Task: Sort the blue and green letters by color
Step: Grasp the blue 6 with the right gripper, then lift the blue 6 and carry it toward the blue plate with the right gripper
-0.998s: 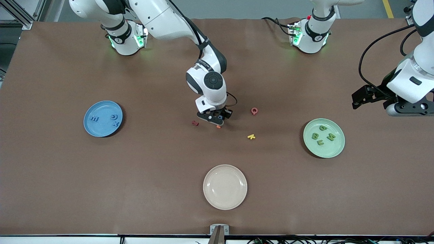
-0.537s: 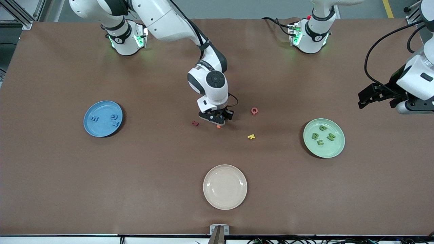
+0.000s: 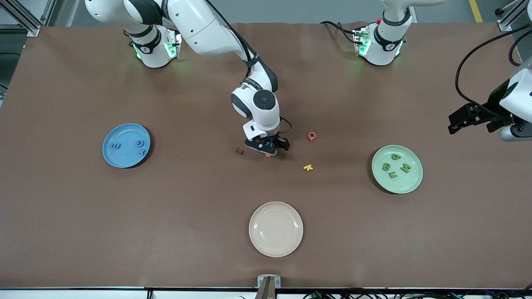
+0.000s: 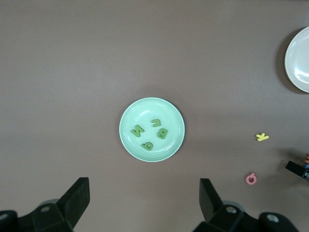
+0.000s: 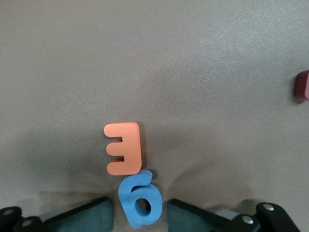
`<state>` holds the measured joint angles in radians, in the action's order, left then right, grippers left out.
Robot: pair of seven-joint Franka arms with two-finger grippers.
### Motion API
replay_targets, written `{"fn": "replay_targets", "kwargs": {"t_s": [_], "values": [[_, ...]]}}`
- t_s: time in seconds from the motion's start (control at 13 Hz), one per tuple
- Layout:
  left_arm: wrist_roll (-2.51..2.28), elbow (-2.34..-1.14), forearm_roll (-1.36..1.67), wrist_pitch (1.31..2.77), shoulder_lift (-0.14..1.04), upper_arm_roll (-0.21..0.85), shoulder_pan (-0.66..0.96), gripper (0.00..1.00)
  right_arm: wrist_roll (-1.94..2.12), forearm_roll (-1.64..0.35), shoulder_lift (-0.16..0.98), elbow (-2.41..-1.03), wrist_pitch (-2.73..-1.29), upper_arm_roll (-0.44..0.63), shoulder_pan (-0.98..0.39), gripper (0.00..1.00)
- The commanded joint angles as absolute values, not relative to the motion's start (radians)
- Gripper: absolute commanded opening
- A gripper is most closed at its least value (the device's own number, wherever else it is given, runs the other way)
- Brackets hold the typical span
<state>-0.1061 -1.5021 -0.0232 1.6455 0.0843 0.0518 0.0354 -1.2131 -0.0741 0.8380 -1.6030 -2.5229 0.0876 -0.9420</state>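
Three plates on the table in the front view: blue plate point(image 3: 126, 145) toward my right arm's end, pale green plate point(image 3: 397, 169) toward my left arm's end, cream plate point(image 3: 276, 229) nearest the camera. Three blue letters point(image 3: 129, 145) lie on the blue plate, four green letters point(image 3: 394, 166) on the green one. My right gripper point(image 3: 269, 148) is down at the table mid-field, right over an orange letter point(image 3: 268, 155). Dark red letter point(image 3: 239, 151) just beside it toward the right arm's end; pink letter point(image 3: 311, 136) and yellow letter point(image 3: 308, 167) lie toward the green plate. My left gripper point(image 3: 474, 117) hangs up in the air near the table's edge at the left arm's end, waiting.

Left wrist view: my left fingers point(image 4: 72, 203) are spread wide with nothing between them. Below, the green plate point(image 4: 126, 145) with its four green letters point(image 4: 150, 134) (N, a small curved one, B, one round one). Yellow letter point(image 4: 261, 137), pink letter point(image 4: 250, 179) and a slice of the cream plate point(image 4: 295, 63) sit at the edge.

Right wrist view: my right fingers point(image 5: 87, 216) are open around the fourth blue letter point(image 5: 140, 199), shaped like a 6, one pad on each side. It touches the orange letter point(image 5: 124, 148), an E, lying flat on the table. Dark red letter point(image 5: 302, 85) just clips the frame edge.
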Motion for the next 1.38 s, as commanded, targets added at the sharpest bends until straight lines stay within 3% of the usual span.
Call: {"fn": "replay_targets", "kwargs": {"t_s": [0.0,0.38,0.46,0.69,1.15,1.3], "values": [[-0.098,-1.503,-0.038,1.646,0.078,0.055,0.035,1.0,-1.232,-0.038,0.885,-1.557,-2.53,0.103,-0.943,0.57],[-0.103,-1.505,-0.038,1.646,0.081,0.058,0.041,1.0,-1.212,0.0,0.884,-1.551,-2.523,0.103,-0.93,0.48],[-0.103,-1.506,-0.04,1.647,0.087,0.058,0.046,1.0,-1.206,0.006,0.882,-1.551,-2.52,0.103,-0.928,0.41],[-0.11,-1.505,-0.04,1.649,0.095,0.061,0.054,1.0,-1.206,0.006,0.879,-1.551,-2.519,0.103,-0.927,0.03],[-0.11,-1.506,-0.04,1.647,0.095,0.064,0.057,1.0,-1.175,0.005,0.841,-1.485,-2.309,0.101,-0.9,0.0],[-0.11,-1.508,-0.038,1.647,0.094,0.067,0.069,1.0,-1.175,0.005,0.842,-1.482,-2.303,0.101,-0.9,0.0]]}}
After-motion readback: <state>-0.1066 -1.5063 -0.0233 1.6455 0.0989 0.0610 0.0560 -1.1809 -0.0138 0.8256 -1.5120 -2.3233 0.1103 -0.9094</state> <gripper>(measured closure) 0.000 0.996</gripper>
